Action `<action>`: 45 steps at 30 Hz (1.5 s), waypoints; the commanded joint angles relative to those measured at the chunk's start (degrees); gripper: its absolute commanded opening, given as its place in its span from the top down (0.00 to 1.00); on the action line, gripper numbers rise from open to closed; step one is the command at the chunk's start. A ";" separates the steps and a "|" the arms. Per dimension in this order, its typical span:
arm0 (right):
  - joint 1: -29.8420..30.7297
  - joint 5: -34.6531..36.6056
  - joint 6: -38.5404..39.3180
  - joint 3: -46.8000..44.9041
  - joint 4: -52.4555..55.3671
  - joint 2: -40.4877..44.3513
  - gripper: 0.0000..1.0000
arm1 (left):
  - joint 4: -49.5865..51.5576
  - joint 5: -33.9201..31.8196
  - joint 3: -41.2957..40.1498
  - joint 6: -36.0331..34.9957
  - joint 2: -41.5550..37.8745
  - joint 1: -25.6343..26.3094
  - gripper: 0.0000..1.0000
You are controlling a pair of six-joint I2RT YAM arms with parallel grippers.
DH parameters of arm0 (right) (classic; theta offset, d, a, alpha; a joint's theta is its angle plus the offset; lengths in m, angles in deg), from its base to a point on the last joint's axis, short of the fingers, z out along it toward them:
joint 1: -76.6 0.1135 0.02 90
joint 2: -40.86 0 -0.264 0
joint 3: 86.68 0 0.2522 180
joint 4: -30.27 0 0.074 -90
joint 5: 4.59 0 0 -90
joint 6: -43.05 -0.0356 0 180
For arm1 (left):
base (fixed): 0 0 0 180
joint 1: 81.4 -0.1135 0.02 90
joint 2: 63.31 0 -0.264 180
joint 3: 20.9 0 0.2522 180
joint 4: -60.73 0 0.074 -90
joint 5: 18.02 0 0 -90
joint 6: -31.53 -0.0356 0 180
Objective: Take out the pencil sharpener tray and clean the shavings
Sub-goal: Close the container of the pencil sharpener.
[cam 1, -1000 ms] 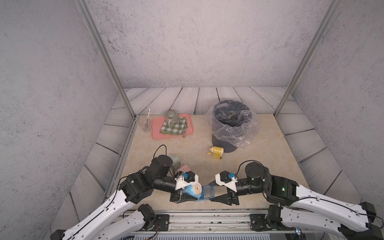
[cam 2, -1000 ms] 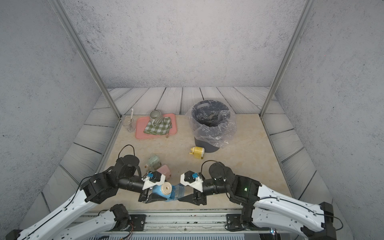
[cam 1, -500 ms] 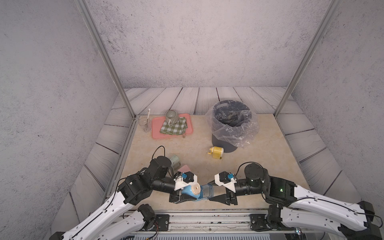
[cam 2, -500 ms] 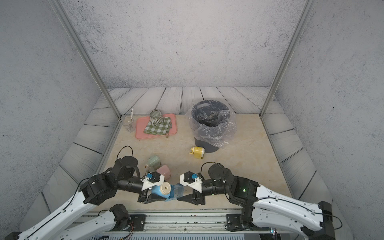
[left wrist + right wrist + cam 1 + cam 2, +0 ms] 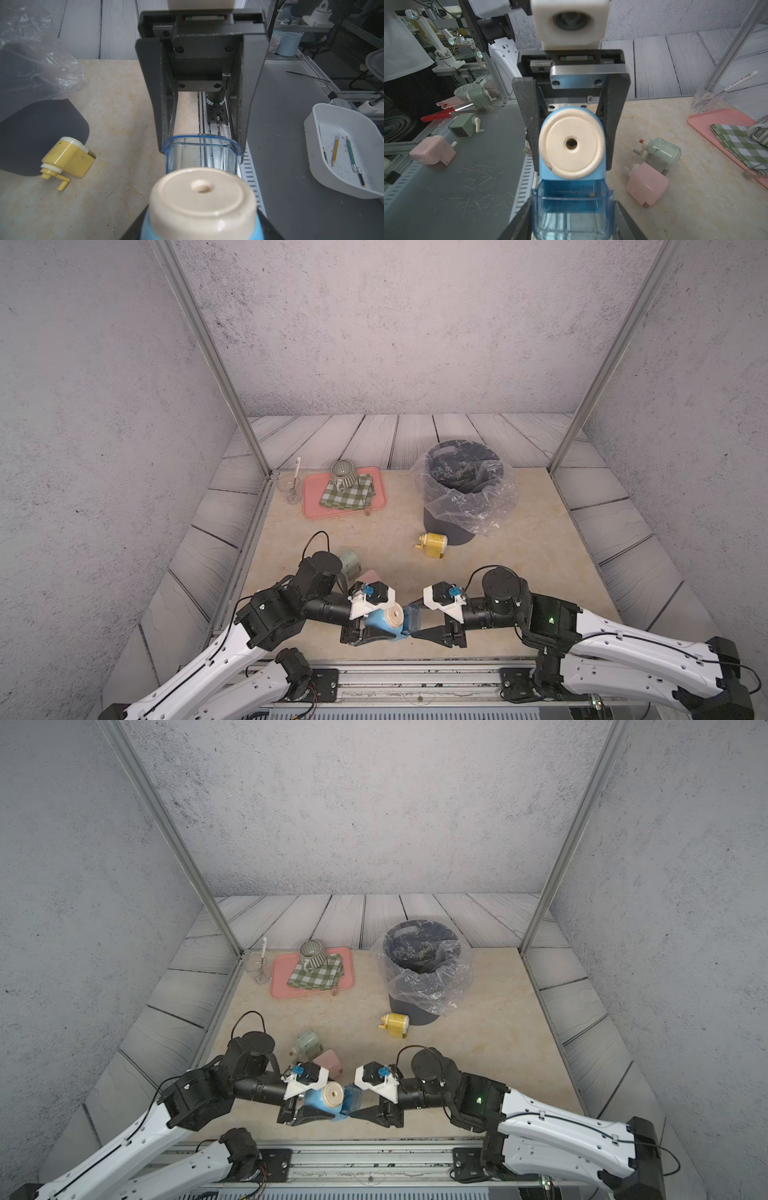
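Observation:
A blue pencil sharpener (image 5: 384, 624) with a cream round face (image 5: 571, 143) hangs just above the table's front edge, and my left gripper (image 5: 388, 626) is shut on its body. The clear blue tray (image 5: 572, 209) sits partly inside the slot under the cream face, with my right gripper (image 5: 572, 224) shut on its outer end. The two grippers face each other almost nose to nose in both top views, with the tray (image 5: 353, 1098) between them. Only a few specks of shavings show inside the tray.
A dark bin with a clear plastic liner (image 5: 461, 489) stands at the back right, and a yellow sharpener (image 5: 434, 545) lies in front of it. A green sharpener (image 5: 309, 1042) and a pink one (image 5: 328, 1060) lie behind my left gripper. A pink platter (image 5: 311, 499) carries a checked cloth and a mug.
My right gripper has edged a little toward the left gripper with the tray in it. The left gripper and the sharpener have stayed put.

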 commanded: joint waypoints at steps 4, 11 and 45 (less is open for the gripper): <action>-0.16 -3.17 -0.27 0.04 0.13 -2.27 1.00 | -4.16 3.72 0.49 0.30 -0.17 0.31 1.00; -0.14 -4.66 -0.42 2.16 2.62 -4.68 0.81 | -3.94 3.93 0.84 0.11 0.18 0.31 1.00; -0.10 -1.10 -7.89 5.92 11.16 1.66 0.73 | -2.71 3.49 1.39 -0.08 0.84 0.29 1.00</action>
